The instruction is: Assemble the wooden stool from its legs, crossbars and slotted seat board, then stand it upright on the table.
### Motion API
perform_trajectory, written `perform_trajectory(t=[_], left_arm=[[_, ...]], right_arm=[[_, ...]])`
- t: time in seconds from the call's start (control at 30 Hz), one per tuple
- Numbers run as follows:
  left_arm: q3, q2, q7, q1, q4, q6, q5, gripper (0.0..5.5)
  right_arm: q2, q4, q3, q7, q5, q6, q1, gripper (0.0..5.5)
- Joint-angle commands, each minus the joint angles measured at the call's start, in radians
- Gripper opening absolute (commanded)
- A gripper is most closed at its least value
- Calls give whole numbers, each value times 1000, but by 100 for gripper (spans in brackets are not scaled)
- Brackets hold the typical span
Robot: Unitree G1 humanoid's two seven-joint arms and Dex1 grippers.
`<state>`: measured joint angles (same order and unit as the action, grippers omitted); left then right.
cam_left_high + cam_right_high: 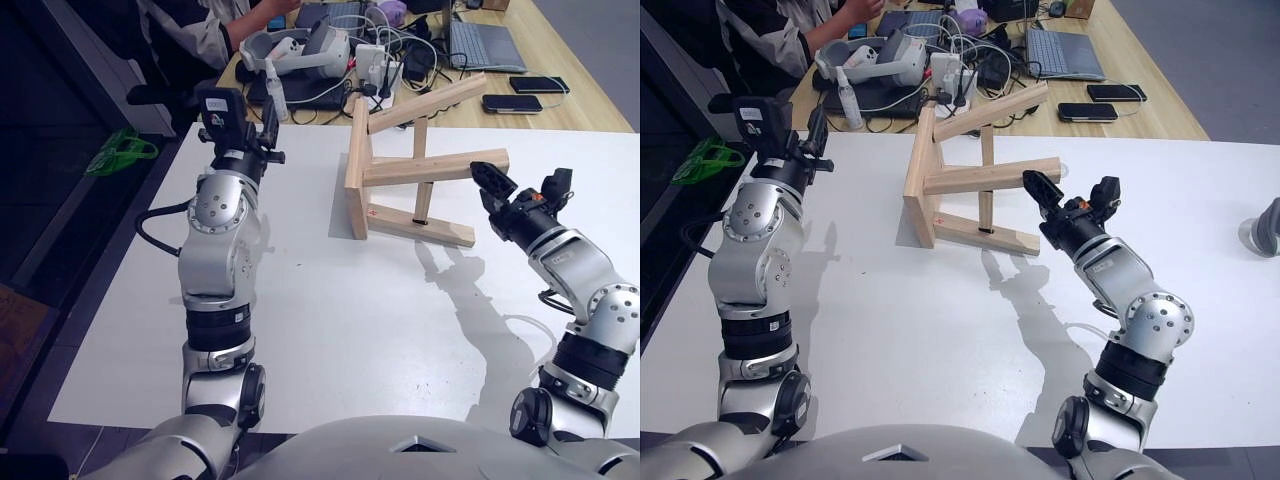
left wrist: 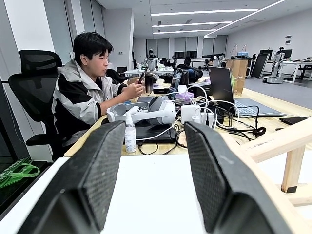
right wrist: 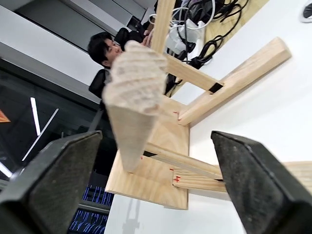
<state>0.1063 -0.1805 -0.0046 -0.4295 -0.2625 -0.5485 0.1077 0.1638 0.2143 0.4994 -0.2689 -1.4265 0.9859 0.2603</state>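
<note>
The wooden stool lies on its side near the back of the white table (image 1: 330,330). Its seat board (image 1: 357,170) stands on edge, and the legs (image 1: 440,168) point toward my right side, joined by a dark-tipped crossbar (image 1: 421,180). My right gripper (image 1: 522,190) is open just past the free end of the middle leg (image 3: 134,92), one finger on either side and neither touching it. My left gripper (image 1: 240,115) is held up over the table's back left corner, well apart from the stool. It is open, with nothing between its fingers (image 2: 97,180).
Behind the table stands a wooden desk (image 1: 560,105) with a headset (image 1: 300,50), a laptop, cables, phones and a spray bottle (image 1: 273,85). A grey object (image 1: 1265,225) sits at the table's far right. The table's near half is bare.
</note>
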Motion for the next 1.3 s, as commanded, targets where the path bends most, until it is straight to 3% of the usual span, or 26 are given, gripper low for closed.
perform_trajectory(t=[0.03,0.13,0.2,0.37,0.5,0.6,0.67,0.77,0.87,0.97,1.17,1.3], left_arm=[[-5,7,4,-9,0,12,-11,225],[-3,4,3,-5,1,15,-10,225],[0,3,4,-1,-3,14,-10,225],[1,4,6,0,-6,11,-10,225],[4,-2,4,2,-5,9,-11,225],[-1,-1,5,-5,-1,8,-14,225],[-3,0,6,-8,1,9,-15,225],[-2,-2,8,-10,0,8,-17,225],[-8,0,2,-22,10,8,-14,225],[-16,7,3,-25,12,8,-14,225],[-18,13,6,-27,19,12,-13,225],[-19,16,6,-26,23,15,-14,225]], right_arm=[[105,-33,28,135,-83,16,-22,413],[482,36,-193,519,278,6,-149,413],[650,22,-297,693,478,-98,-189,413],[787,-46,-310,944,726,-365,-128,413],[726,4,-287,946,709,-424,125,413],[647,91,-370,941,682,-387,260,413],[593,125,-530,947,789,-401,296,413],[585,47,-848,957,1186,-580,312,413],[525,-72,-1000,849,1476,-695,341,413],[439,-177,-1047,739,1651,-783,371,413],[334,-312,-1065,677,1811,-870,401,413],[325,-322,-1001,721,1798,-857,367,353]])
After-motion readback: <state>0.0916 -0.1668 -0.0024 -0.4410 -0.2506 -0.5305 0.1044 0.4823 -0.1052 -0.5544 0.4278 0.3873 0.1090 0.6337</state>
